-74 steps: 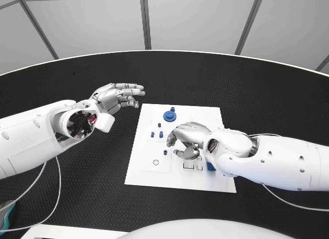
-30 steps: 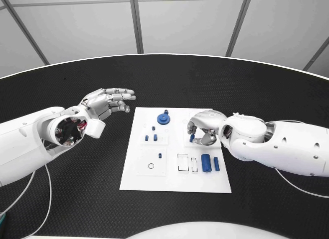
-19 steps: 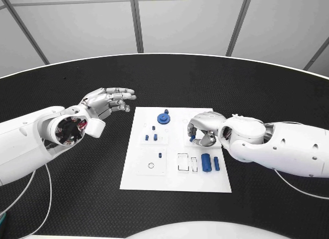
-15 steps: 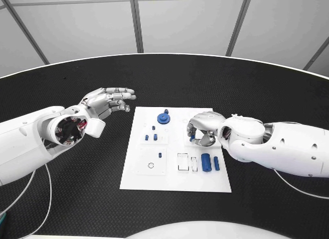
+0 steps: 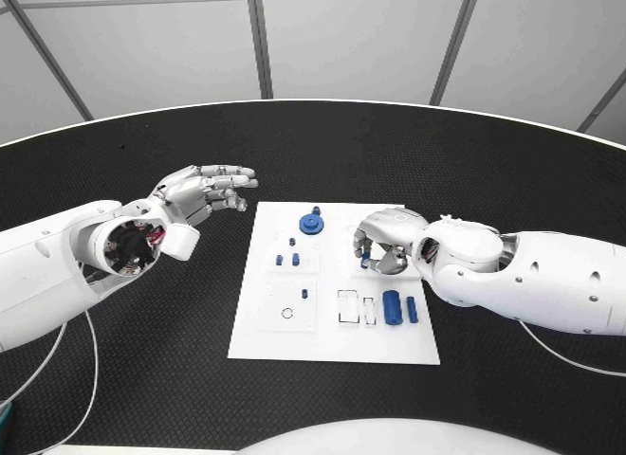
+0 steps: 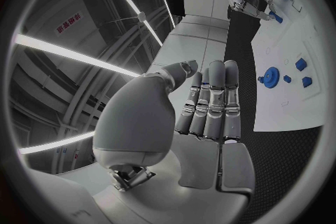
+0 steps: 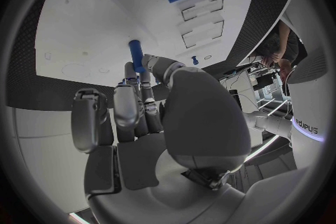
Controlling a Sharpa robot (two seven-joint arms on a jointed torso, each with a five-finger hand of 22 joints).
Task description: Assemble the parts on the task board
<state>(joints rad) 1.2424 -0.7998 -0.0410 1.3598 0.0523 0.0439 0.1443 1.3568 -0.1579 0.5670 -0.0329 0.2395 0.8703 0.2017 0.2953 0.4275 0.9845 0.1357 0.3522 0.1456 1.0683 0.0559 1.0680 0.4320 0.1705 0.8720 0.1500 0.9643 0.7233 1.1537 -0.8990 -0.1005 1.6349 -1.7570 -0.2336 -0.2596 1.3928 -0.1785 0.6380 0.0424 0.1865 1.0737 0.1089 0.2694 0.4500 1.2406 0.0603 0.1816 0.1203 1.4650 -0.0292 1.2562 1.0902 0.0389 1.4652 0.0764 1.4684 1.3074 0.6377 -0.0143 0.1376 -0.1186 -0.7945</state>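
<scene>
So the right hand [image 5: 381, 248] looks like it's pinching a small blue peg [image 7: 136, 55] at its fingertips over the task board [image 5: 327, 336], probably to seat it in a hole. The left hand [image 5: 204, 192] hangs open beside the board, holding nothing.

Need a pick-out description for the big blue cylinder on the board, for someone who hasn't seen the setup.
Start at the white task board in the middle of the black table, then go to its near right part, just nearer than the right hand. The big blue cylinder lies there beside a thinner blue pin; it is the thickest, longest blue piece.
</scene>
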